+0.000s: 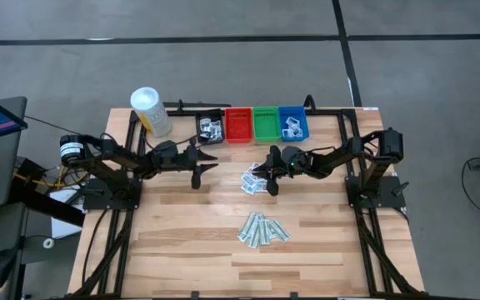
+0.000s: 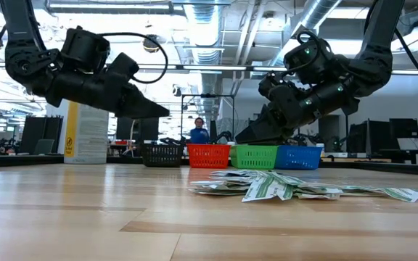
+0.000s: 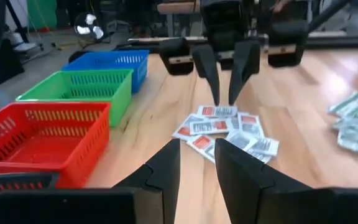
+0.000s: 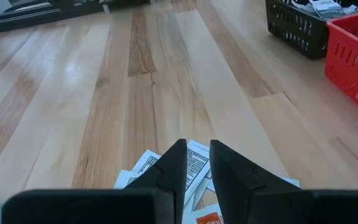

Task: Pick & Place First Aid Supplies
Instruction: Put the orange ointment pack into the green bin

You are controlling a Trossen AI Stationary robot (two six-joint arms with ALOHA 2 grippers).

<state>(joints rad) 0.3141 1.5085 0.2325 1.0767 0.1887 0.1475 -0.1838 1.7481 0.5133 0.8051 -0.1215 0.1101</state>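
A small heap of white packets with red print [image 1: 252, 182] [image 3: 225, 127] lies flat on the wooden table's middle. A pile of pale-green wrapped strips [image 1: 262, 229] [image 2: 281, 187] lies nearer the front edge. My right gripper [image 1: 261, 173] [image 4: 197, 155] hovers just above the white packets, slanting down from the table's right, its fingers a narrow gap apart with nothing between them. My left gripper [image 1: 213, 161] [image 3: 197, 155] hangs left of the packets, pointing toward them almost level, open and holding nothing.
Along the far edge stands a row of small bins: black [image 1: 211, 127] with some packets in it, red [image 1: 238, 125], green [image 1: 267, 123], blue [image 1: 293, 125] with packets. A white canister [image 1: 150, 111] stands at the far left. Bare wood lies toward the near edge.
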